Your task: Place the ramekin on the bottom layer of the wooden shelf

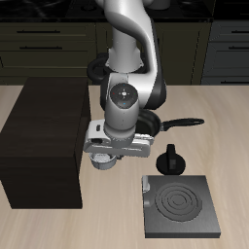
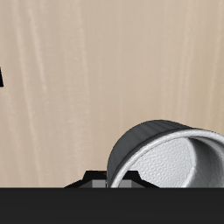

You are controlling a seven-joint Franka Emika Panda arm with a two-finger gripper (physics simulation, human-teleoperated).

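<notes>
The ramekin [image 2: 171, 157], a small dark-grey ribbed bowl with a pale inside, fills the wrist view close to the camera. My gripper [image 2: 112, 178] has its two dark fingers on either side of the ramekin's wall and is shut on it. In the exterior view the gripper [image 1: 103, 154] hangs over the table just beside the wooden shelf [image 1: 44, 136], with the ramekin [image 1: 100, 161] showing as a pale round shape under the hand. The shelf is a large, dark, boxy cabinet, and its layers are hidden from this angle.
A black frying pan [image 1: 160, 124] lies behind the arm with its handle pointing away from the shelf. A small black moka pot [image 1: 172, 159] stands beside the gripper. A flat black stove plate [image 1: 182, 204] with a ring burner sits near the table's front edge.
</notes>
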